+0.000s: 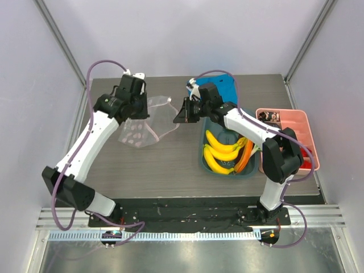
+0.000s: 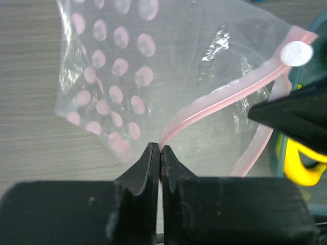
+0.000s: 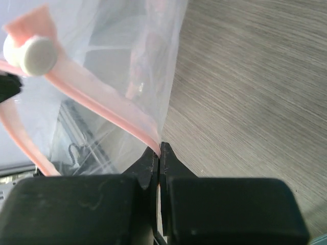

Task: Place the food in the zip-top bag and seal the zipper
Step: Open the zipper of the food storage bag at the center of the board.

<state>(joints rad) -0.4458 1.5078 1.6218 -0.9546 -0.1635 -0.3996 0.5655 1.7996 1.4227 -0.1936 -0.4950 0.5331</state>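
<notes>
The clear zip-top bag (image 1: 142,128) with pale pink dots hangs open between my two grippers above the table. My left gripper (image 1: 143,111) is shut on the pink zipper strip (image 2: 219,99) at one side of the mouth (image 2: 160,149). My right gripper (image 1: 181,116) is shut on the strip's other side (image 3: 160,148). The white slider tab (image 2: 296,52) sits at the strip's end and also shows in the right wrist view (image 3: 30,53). The yellow banana bunch (image 1: 220,152) and orange carrot (image 1: 245,154) lie in the teal tub (image 1: 202,153). The pear and green onion are hidden.
A pink tray (image 1: 307,136) with small dark and red pieces stands at the right edge. A blue folded cloth (image 1: 224,85) lies behind the tub. The white frame walls close in the table's sides and back.
</notes>
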